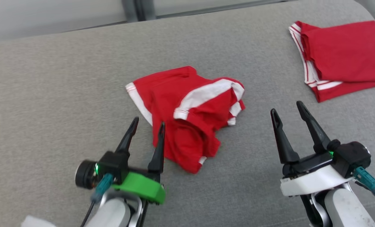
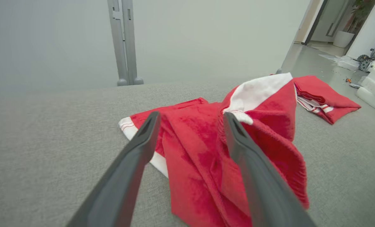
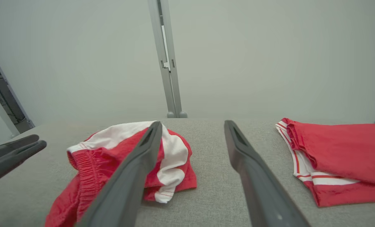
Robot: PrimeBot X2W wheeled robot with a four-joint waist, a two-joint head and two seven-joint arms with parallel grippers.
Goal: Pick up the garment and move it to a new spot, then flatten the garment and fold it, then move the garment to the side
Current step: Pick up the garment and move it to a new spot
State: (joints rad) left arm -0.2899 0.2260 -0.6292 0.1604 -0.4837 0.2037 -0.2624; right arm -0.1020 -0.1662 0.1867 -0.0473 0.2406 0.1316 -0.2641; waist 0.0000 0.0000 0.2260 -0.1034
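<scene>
Nearest the head camera, the left gripper [image 1: 148, 124] is recorded at lower left with its fingers spread apart and nothing pinched; its inner finger overlaps the near edge of the crumpled shorts [image 1: 187, 113]. These red shorts with white trim are found bunched at the middle of the grey fabric surface [image 1: 49, 94]. At lower right the right gripper [image 1: 287, 108] is noted with its fingers parted and empty, set apart from the shorts. A folded garment [image 1: 342, 56] of the same red and white is observed at the far right, well apart from the shorts. From the left wrist, the left gripper [image 2: 190, 116] is seen wide and holding nothing, the crumpled shorts [image 2: 200, 151] heaped just beyond and between its fingers, the folded garment [image 2: 326, 97] behind to the right, and a metal post [image 2: 124, 41] past the surface's far edge. From the right wrist, the right gripper [image 3: 193, 123] is likewise seen spread and empty; the crumpled shorts [image 3: 93, 164] lie to its left, partly behind one finger, the folded garment [image 3: 338, 148] to its right, and the left gripper [image 3: 41, 141] enters at the left edge.
</scene>
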